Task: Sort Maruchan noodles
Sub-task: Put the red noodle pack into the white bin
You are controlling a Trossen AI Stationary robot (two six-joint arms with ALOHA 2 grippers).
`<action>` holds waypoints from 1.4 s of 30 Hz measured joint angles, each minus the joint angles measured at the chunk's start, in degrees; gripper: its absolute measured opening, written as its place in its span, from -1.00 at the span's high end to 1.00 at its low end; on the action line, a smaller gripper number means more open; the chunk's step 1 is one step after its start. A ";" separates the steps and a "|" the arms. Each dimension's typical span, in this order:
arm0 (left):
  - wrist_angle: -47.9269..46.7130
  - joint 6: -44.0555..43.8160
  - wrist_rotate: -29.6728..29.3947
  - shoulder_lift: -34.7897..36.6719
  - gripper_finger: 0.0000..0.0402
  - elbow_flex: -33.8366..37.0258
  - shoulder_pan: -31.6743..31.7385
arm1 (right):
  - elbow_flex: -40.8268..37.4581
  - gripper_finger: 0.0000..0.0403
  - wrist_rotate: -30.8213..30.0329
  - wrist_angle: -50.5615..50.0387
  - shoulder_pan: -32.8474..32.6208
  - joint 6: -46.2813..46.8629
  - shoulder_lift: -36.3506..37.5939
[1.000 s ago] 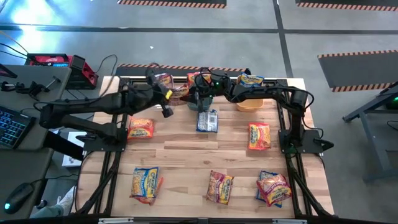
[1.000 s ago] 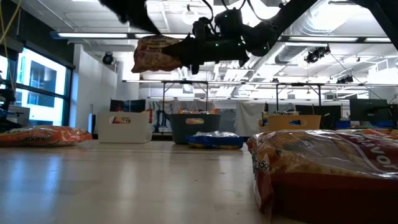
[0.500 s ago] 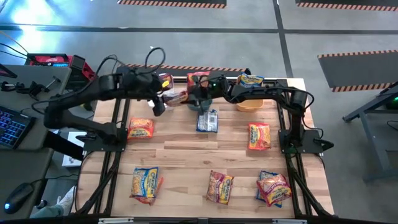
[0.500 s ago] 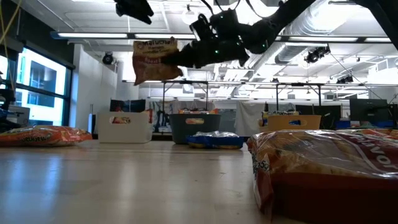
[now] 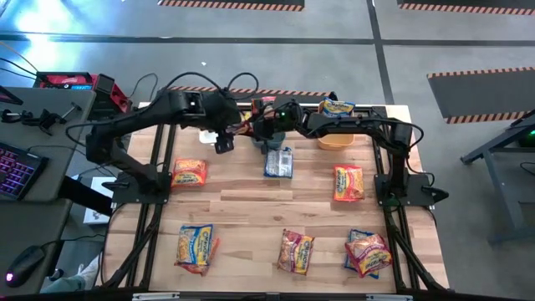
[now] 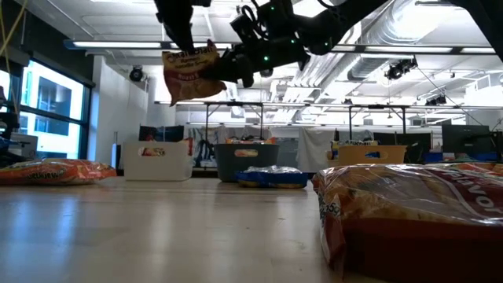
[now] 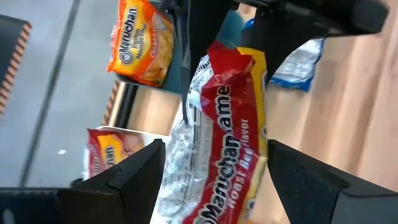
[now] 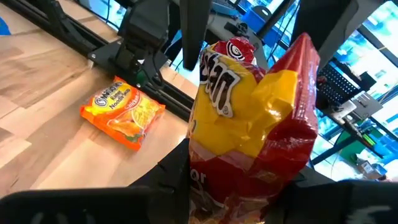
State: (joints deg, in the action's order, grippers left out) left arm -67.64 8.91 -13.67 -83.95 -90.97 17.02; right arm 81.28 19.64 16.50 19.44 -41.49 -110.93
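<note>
Both arms reach to the middle of the counter's far edge and meet there, raised well above the surface. The right gripper (image 5: 261,127) comes in from the right side with its arm stretched along the far edge, jaws clamped. The left gripper (image 5: 224,138) arrives from the left with its elbow bent high, jaws spread wide.

I'm looking at the light wooden butcher-block table (image 5: 251,209): eight crinkly ramen packets lie on it, orange ones (image 5: 189,173) (image 5: 349,182), a blue-and-white one (image 5: 279,162), and bins along the far edge.
</note>
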 joint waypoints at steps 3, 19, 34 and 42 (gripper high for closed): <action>-0.10 2.19 -2.40 -0.69 -0.33 -0.06 0.00 | 0.00 0.46 0.22 0.28 0.00 -0.55 0.00; 0.15 9.83 -3.54 -4.26 -0.07 -0.06 0.35 | 0.02 0.45 0.42 1.53 0.00 -0.55 0.00; 0.22 14.55 -3.92 -5.28 0.45 -0.14 2.63 | 0.02 0.13 -10.60 1.08 -0.24 3.14 1.13; -3.68 18.72 -3.63 -5.30 0.46 0.14 8.03 | 0.16 -0.11 -23.47 -8.83 0.91 -1.03 6.97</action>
State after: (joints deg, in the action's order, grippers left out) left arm -71.31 27.63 -17.30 -89.25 -90.82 25.05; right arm 81.43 -3.83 7.67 20.35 -42.52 -103.96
